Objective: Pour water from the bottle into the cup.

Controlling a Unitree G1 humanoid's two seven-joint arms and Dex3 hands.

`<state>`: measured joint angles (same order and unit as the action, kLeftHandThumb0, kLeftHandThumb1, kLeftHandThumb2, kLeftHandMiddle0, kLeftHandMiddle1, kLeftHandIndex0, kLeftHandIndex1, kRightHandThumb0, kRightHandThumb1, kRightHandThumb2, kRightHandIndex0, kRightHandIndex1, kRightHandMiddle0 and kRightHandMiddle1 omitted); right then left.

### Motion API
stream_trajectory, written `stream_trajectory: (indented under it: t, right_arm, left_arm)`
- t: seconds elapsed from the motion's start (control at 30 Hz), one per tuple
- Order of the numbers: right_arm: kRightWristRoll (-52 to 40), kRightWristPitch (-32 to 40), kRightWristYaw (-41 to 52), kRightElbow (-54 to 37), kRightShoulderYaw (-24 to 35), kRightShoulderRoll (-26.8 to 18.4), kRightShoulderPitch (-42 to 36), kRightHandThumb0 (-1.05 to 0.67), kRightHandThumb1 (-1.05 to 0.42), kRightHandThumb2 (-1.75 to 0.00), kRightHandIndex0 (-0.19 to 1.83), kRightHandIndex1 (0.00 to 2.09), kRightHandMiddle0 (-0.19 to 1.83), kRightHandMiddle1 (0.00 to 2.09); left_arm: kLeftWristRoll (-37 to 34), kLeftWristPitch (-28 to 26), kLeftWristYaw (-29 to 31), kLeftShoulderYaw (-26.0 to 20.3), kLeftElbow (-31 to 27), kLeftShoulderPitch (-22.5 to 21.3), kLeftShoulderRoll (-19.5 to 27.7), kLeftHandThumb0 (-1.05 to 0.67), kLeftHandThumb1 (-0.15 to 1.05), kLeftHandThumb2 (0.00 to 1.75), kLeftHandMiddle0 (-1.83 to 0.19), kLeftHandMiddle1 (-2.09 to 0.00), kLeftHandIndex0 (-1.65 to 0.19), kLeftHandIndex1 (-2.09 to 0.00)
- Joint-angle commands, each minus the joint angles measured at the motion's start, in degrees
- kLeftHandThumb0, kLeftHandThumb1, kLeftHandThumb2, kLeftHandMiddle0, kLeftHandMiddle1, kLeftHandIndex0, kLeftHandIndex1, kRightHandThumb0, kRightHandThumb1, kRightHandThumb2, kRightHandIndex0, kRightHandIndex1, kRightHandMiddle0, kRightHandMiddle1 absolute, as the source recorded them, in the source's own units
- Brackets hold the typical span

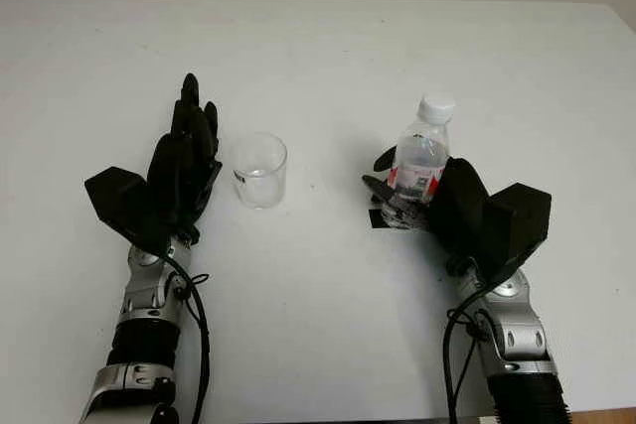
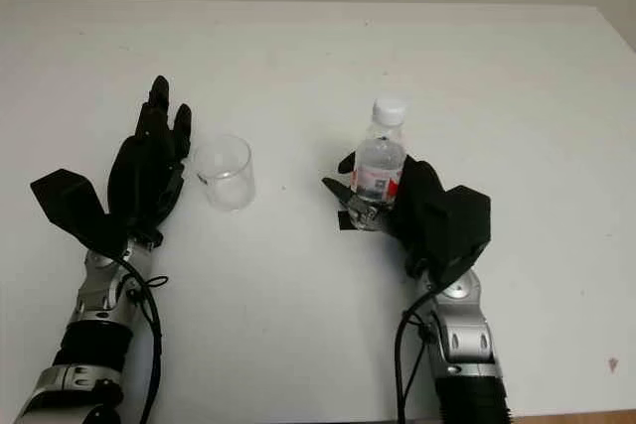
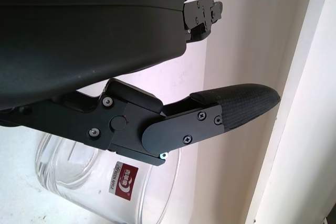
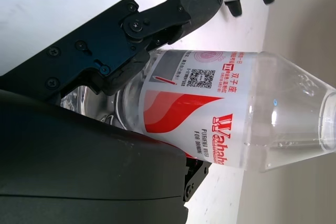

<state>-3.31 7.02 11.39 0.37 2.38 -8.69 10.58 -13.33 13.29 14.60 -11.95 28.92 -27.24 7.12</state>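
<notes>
My right hand is wrapped around the bottle, upright and capped, right of the cup. My left hand, holding nothing, flanks the cup's other side. Letting go of the bottle remains.

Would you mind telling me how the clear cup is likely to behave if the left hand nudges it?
The cup looks thin, clear and empty, so probably light and easily slid on the smooth table. The open left hand beside it might tip it if pushing high.
</notes>
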Motion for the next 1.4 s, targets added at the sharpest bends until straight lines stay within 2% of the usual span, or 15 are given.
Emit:
stream_trajectory:
  t: [0.0, 0.07, 0.1, 0.17, 0.2, 0.23, 0.33, 0.37, 0.43, 0.6, 0.73, 0.9, 1.2, 1.37]
  right_arm:
    - [0.3, 1.0, 0.8, 0.0, -0.6, -1.0, -3.0, -0.46, -1.05, -0.29, 1.11, 2.09, 0.82, 2.09]
    - [0.7, -0.1, 1.0, -0.8, -1.0, -1.1, -4.1, -0.46, -1.05, -0.24, 0.94, 2.09, 0.72, 2.09]
    - [1.4, -1.1, 0.7, -1.1, -1.3, -1.2, -4.6, -0.48, -1.05, -0.18, 0.67, 2.09, 0.51, 2.07]
    - [1.8, -3.2, 0.7, -1.5, -1.4, -0.9, -5.7, -0.5, -1.04, -0.1, 0.33, 2.0, 0.25, 1.92]
    - [1.9, -3.7, 0.7, -2.0, -1.5, -0.9, -6.1, -0.51, -1.02, -0.08, 0.21, 1.83, 0.17, 1.79]
    - [2.3, -4.3, 0.9, -2.8, -1.8, -1.2, -6.7, -0.54, -1.0, -0.06, 0.08, 1.44, 0.05, 1.5]
    - [3.2, -5.5, 1.5, -4.4, -2.6, -1.9, -8.1, -0.64, -0.98, -0.05, 0.09, 0.4, -0.02, 0.67]
    - [3.7, -6.0, 1.5, -4.5, -2.8, -2.1, -8.4, -0.64, -0.97, -0.05, 0.11, 0.26, 0.01, 0.52]
    - [4.5, -6.8, 1.2, -4.5, -3.2, -2.1, -9.0, -0.71, -0.97, -0.05, 0.03, 0.09, -0.02, 0.31]
    - [5.3, -7.4, 0.3, -4.5, -3.9, -1.4, -10.0, -0.77, -0.96, -0.05, -0.15, 0.01, -0.14, 0.13]
    - [6.0, -12.2, -0.8, -1.8, -4.2, -1.1, -10.1, -0.8, -0.94, -0.05, -0.19, 0.0, -0.19, 0.01]
    - [6.3, -16.0, -2.8, 1.0, -3.8, -0.4, -9.8, -0.89, -0.95, -0.05, -0.19, 0.0, -0.19, 0.0]
    - [7.7, -18.2, -5.6, 2.2, -2.7, -0.9, -9.3, -1.02, -0.96, -0.06, -0.19, 0.0, -0.19, 0.0]
    - [6.5, -21.4, -6.2, 5.3, -1.2, -1.1, -8.0, -1.04, -0.98, -0.06, -0.19, 0.0, -0.19, 0.0]
  left_arm:
    - [-0.1, 0.3, 0.0, -0.2, 0.4, 0.4, 0.3, -0.82, 1.05, 0.7, 0.11, -0.06, 0.15, -0.06]
    - [-0.1, 0.2, 0.0, -0.2, 0.4, 0.4, 0.4, -0.83, 1.05, 0.7, 0.11, -0.05, 0.15, -0.06]
    - [-0.1, 0.1, 0.0, -0.2, 0.2, 0.4, 0.4, -0.83, 1.05, 0.7, 0.11, -0.05, 0.15, -0.06]
    - [-0.3, 0.2, 0.2, -0.2, 0.1, 0.5, 0.3, -0.83, 1.05, 0.7, 0.12, -0.05, 0.15, -0.05]
    - [-0.3, 0.2, 0.3, -0.2, 0.2, 0.5, 0.4, -0.83, 1.05, 0.7, 0.11, -0.05, 0.15, -0.05]
    - [-0.3, 0.1, 0.4, -0.2, 0.1, 0.5, 0.5, -0.83, 1.05, 0.7, 0.12, -0.05, 0.15, -0.05]
    - [-0.5, -0.5, 0.4, -0.4, 0.0, 0.5, 0.6, -0.84, 1.05, 0.7, 0.12, -0.05, 0.15, -0.05]
    - [-0.5, -0.4, 0.5, -0.4, 0.0, 0.6, 0.6, -0.84, 1.05, 0.69, 0.12, -0.05, 0.15, -0.05]
    - [-0.5, -0.2, 0.8, -0.4, 0.2, 0.6, 0.7, -0.83, 1.05, 0.7, 0.12, -0.05, 0.15, -0.05]
    - [-0.1, -0.2, 0.7, -0.4, 0.2, 0.6, 0.9, -0.83, 1.05, 0.7, 0.12, -0.05, 0.15, -0.05]
    - [-0.2, -0.2, 1.1, -0.4, 0.3, 0.6, 1.0, -0.83, 1.05, 0.7, 0.12, -0.05, 0.15, -0.05]
    - [-0.4, 0.1, 1.4, -0.5, 0.7, 0.6, 1.1, -0.83, 1.05, 0.69, 0.13, -0.05, 0.15, -0.05]
    - [-0.3, -0.2, 1.6, -0.5, 0.6, 0.7, 1.2, -0.84, 1.05, 0.69, 0.13, -0.05, 0.15, -0.05]
    - [-0.1, -0.2, 1.5, -0.3, 0.6, 0.7, 1.2, -0.84, 1.05, 0.68, 0.12, -0.06, 0.15, -0.05]
